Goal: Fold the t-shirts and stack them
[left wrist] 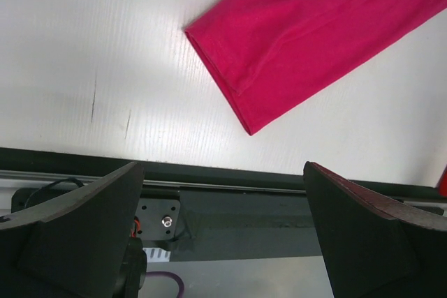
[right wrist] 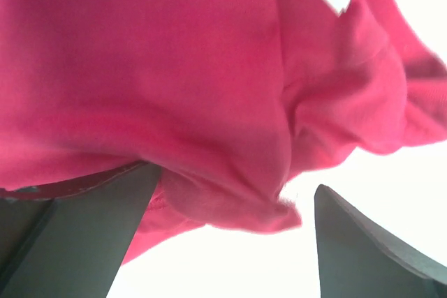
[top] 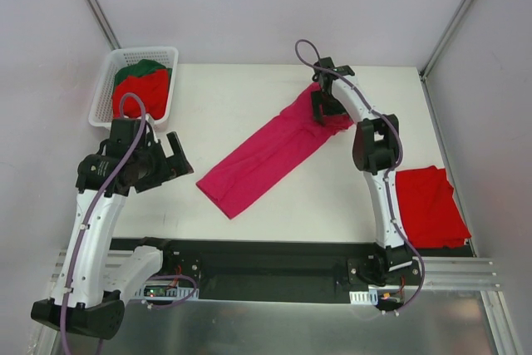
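A magenta-pink t-shirt, folded lengthwise into a long strip, lies diagonally across the middle of the table. My right gripper hovers over its bunched far-right end, jaws wide open. In the right wrist view the pink cloth fills the top, drapes over the left finger and stands clear of the right one; nothing is clamped. My left gripper stands open just left of the strip's near end, with nothing between its fingers. A folded red t-shirt lies at the right edge.
A white lattice basket at the far left corner holds a red shirt and a dark green one. The black mounting rail runs along the table's near edge. Grey walls enclose the table.
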Motion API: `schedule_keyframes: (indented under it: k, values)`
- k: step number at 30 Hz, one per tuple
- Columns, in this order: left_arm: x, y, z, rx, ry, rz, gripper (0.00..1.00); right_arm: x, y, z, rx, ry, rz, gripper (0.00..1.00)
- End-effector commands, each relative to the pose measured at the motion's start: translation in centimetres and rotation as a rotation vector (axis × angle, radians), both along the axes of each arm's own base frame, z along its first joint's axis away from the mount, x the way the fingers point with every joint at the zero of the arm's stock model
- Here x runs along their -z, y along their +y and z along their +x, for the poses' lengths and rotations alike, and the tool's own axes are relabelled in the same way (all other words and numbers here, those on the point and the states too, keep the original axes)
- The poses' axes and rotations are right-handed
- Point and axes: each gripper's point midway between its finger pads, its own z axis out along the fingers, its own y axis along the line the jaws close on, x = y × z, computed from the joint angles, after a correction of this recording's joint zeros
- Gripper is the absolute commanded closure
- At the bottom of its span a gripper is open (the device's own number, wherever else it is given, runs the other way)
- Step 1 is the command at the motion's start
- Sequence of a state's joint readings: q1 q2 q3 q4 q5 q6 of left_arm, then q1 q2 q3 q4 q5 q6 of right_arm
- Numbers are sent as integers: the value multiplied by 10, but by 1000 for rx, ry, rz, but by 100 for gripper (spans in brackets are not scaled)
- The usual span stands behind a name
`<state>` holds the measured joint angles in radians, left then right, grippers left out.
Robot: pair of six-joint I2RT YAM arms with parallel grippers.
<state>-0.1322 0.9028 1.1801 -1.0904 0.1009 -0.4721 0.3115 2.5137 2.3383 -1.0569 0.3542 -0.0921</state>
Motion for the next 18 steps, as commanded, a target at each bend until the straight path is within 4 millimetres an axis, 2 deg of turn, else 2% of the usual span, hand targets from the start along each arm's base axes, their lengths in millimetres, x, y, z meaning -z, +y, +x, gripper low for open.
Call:
schedule_keyframes:
  k: [1, 2, 3, 4, 6, 10, 11, 14, 15, 17, 18]
  values:
    - [-8, 3, -15, -15, 4, 7, 1, -19, 15, 29, -32, -145, 142, 4]
    - [-9, 3, -15, -16, -1, 7, 1, -22, 22, 40, -43, -191, 190, 4]
    - [-10, 3, -15, -15, -1, 8, 1, -22, 25, 42, -46, -198, 219, 4]
    - [-10, 4, -15, -15, 0, 10, 1, -26, 36, 47, -62, -208, 275, 4]
    - [-13, 3, -13, -15, -6, 9, 1, -38, 42, 50, -66, -232, 289, 4]
    - [-17, 2, -10, -18, -18, -3, 1, -96, 53, 52, -158, -393, 259, 4]
    - [-18, 1, -9, -18, -22, -5, 1, -124, 55, 51, -178, -459, 262, 4]
    - [-18, 0, -8, -19, -29, -14, 1, -170, 64, 45, -218, -544, 243, 4]
    - [-19, -1, -7, -19, -37, -20, 1, -195, 73, 37, -238, -587, 263, 4]
    - [-18, -3, -7, -15, -38, -28, 1, -217, 87, 23, -274, -614, 285, 4]
    - [-19, -3, -7, -14, -45, -31, 1, -230, 102, 10, -308, -627, 304, 4]
